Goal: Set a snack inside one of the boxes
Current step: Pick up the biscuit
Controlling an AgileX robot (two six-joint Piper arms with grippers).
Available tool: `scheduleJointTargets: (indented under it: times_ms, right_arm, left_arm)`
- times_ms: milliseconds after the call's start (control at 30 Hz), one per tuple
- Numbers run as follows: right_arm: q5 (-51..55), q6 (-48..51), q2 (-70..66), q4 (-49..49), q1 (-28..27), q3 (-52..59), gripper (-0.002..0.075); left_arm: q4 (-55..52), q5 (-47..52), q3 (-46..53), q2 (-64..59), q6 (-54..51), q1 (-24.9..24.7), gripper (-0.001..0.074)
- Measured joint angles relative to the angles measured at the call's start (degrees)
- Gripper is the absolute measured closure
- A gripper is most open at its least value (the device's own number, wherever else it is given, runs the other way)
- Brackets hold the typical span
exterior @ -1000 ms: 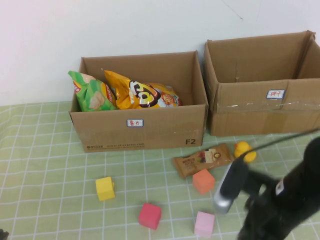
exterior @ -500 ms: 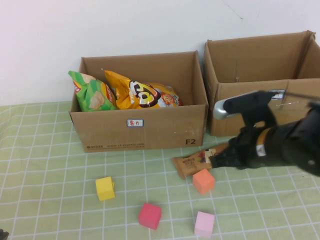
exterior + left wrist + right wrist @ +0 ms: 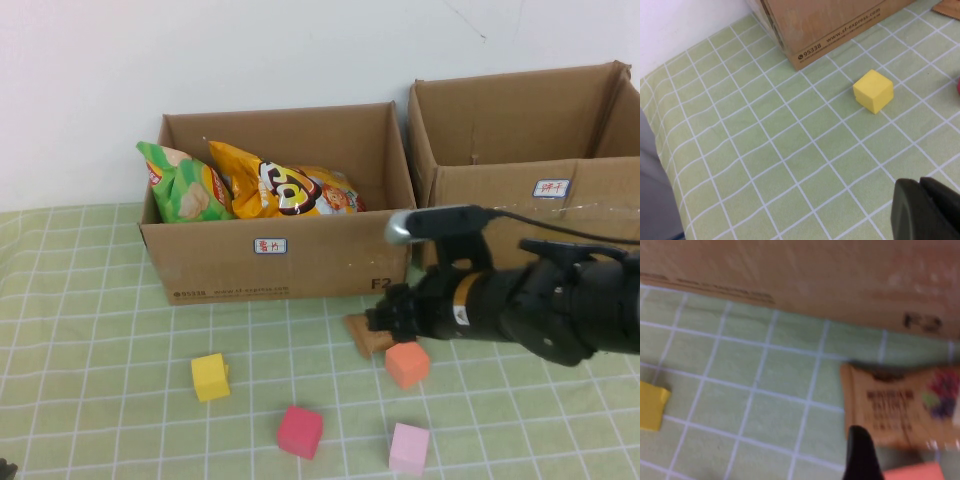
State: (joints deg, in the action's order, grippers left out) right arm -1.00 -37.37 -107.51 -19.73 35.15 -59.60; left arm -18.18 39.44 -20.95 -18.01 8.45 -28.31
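Observation:
A brown snack bar (image 3: 362, 334) lies on the green checked cloth in front of the left box (image 3: 300, 262), which holds several chip bags (image 3: 270, 186). The right box (image 3: 520, 215) stands beside it, nothing visible inside. My right gripper (image 3: 386, 322) reaches in from the right, low over the bar and hiding most of it. In the right wrist view the snack bar (image 3: 900, 405) lies just beyond one dark finger (image 3: 860, 455); the other finger is out of frame, so the jaws stand open and hold nothing. My left gripper (image 3: 932, 197) is shut and empty high above the table.
Foam cubes lie around: an orange cube (image 3: 407, 363) right by the right gripper, a yellow cube (image 3: 210, 376), a red cube (image 3: 300, 431) and a pink cube (image 3: 409, 447). The white wall rises behind the boxes.
My right arm has swung from the front right corner up and leftwards to the snack bar, covering it and the yellow duck. Its jaws have opened. The left arm has not moved.

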Motion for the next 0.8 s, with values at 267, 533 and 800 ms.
scheduleJointTargets:
  times_ms: [267,533,800]
  right_arm:
    - [-0.28,0.34,-5.23,-6.63,2.51,-6.94,0.0316]
    - [0.16,0.34,-12.77,-7.03,4.31,-12.71,0.0316]
    - [1.36,0.38,-18.01,-7.13,4.33,-18.16,0.0316]
  left_arm:
    - [0.11,0.0,0.0,0.0,0.0,0.0,0.0736]
    - [0.21,0.0,0.0,0.0,0.0,0.0,0.0736]
    - [0.21,0.0,0.0,0.0,0.0,0.0,0.0736]
